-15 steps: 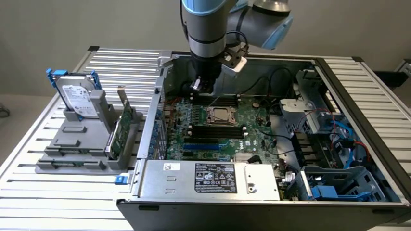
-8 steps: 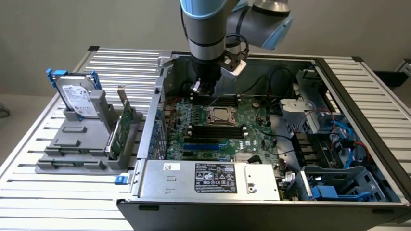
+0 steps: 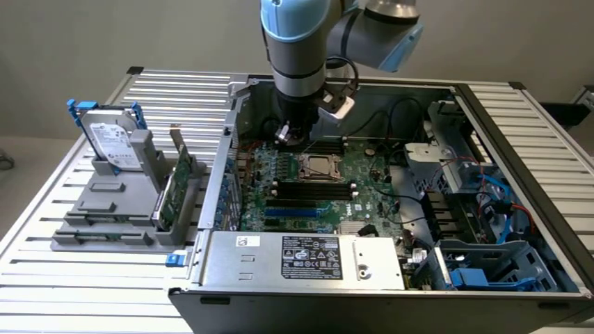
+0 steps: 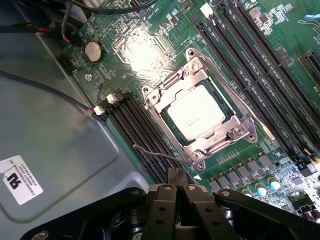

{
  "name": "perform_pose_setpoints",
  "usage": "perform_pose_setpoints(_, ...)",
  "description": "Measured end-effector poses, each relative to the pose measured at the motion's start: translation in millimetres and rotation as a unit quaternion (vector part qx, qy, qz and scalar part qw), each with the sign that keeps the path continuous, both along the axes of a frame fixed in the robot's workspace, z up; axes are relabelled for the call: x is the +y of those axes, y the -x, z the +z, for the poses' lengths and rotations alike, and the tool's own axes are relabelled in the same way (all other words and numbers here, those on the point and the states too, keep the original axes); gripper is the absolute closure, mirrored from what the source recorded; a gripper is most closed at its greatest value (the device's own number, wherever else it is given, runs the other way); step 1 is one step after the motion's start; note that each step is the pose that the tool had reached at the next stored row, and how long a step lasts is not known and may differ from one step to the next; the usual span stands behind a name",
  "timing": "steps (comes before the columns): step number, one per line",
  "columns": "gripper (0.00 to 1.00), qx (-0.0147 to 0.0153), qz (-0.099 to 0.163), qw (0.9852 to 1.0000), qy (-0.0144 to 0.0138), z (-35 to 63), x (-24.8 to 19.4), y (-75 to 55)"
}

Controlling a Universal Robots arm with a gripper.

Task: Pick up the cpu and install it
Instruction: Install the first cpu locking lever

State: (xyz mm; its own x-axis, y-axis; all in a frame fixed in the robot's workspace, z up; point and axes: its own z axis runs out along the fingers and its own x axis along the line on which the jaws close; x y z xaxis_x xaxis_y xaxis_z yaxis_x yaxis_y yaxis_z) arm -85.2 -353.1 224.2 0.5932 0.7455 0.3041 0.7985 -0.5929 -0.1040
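**Jaws.** Pressed together and pinching nothing. I see the two black metal fingers [image 4: 165, 210] meet tip to tip over a bank of long black memory slots [image 4: 132, 125], just beside the processor socket.

**Task object.** The cpu [image 4: 196, 112], a small flat square chip with a matte silver metal top, lies flat inside the square silver metal-framed socket [image 4: 235, 132]. It is near the jaws and not touched by them. A thin wire lever [image 4: 155, 154] runs between the socket frame and the fingertips.

**Board.** The green motherboard [image 4: 150, 50] carries a second bank of black slots [image 4: 260, 75] on the socket's other side. A round silver coin cell [image 4: 93, 50] sits well apart from the socket. A white printed label [image 4: 20, 179] is stuck to the grey case wall beside the board.

**Surroundings, exterior view.** The blue-and-grey robot arm [image 3: 297, 42] reaches down into the open grey computer case [image 3: 519, 174]. I place its tip slightly toward the exterior view's left of the socket. A silver power supply box with a black label [image 3: 311, 257] fills the case's near edge.

Outside the case, on the exterior view's left, a silver labelled hard drive in blue brackets [image 3: 111, 139] stands upright in a grey plastic holder [image 3: 111, 209]. A green circuit card [image 3: 177, 188] stands on edge in the same holder. The holder rests on the slatted aluminium worktop [image 3: 46, 278].
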Motion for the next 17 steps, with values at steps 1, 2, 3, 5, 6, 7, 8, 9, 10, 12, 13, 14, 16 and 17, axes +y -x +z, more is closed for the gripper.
perform_pose_setpoints(1, 0.89, 0.0000, 0.000, 1.0000, -0.0011, -1.8, 0.0, -0.1)
perform_pose_setpoints(2, 0.89, 0.0000, -0.001, 1.0000, -0.0020, -3.5, 0.0, -0.4)
perform_pose_setpoints(3, 0.89, 0.0000, -0.001, 1.0000, -0.0032, -5.3, 0.0, -0.7)
perform_pose_setpoints(5, 0.89, 0.0001, -0.002, 1.0000, -0.0060, -8.7, 0.0, -1.6)
perform_pose_setpoints(6, 0.89, 0.0000, -0.002, 1.0000, -0.0075, -10.2, 0.0, -1.9)
perform_pose_setpoints(7, 0.89, 0.0001, -0.003, 1.0000, -0.0092, -11.4, 0.0, -2.1)
perform_pose_setpoints(8, 0.89, 0.0001, -0.004, 0.9999, -0.0110, -12.1, -0.1, -2.2)
perform_pose_setpoints(9, 0.89, 0.0001, -0.004, 0.9999, -0.0128, -12.6, -0.1, -2.3)
perform_pose_setpoints(10, 0.89, 0.0001, -0.004, 0.9999, -0.0146, -13.1, 0.0, -2.5)
perform_pose_setpoints(12, 0.89, 0.0000, -0.004, 0.9998, -0.0176, -14.1, 0.0, -3.4)
perform_pose_setpoints(13, 0.89, 0.0000, -0.004, 0.9998, -0.0190, -14.5, 0.0, -3.8)
perform_pose_setpoints(14, 0.89, 0.0001, -0.005, 0.9998, -0.0205, -14.9, 0.0, -4.1)
perform_pose_setpoints(16, 0.89, 0.0001, -0.005, 0.9997, -0.0237, -15.8, 0.0, -4.9)
perform_pose_setpoints(17, 0.89, 0.0001, -0.005, 0.9997, -0.0248, -16.3, 0.0, -5.2)
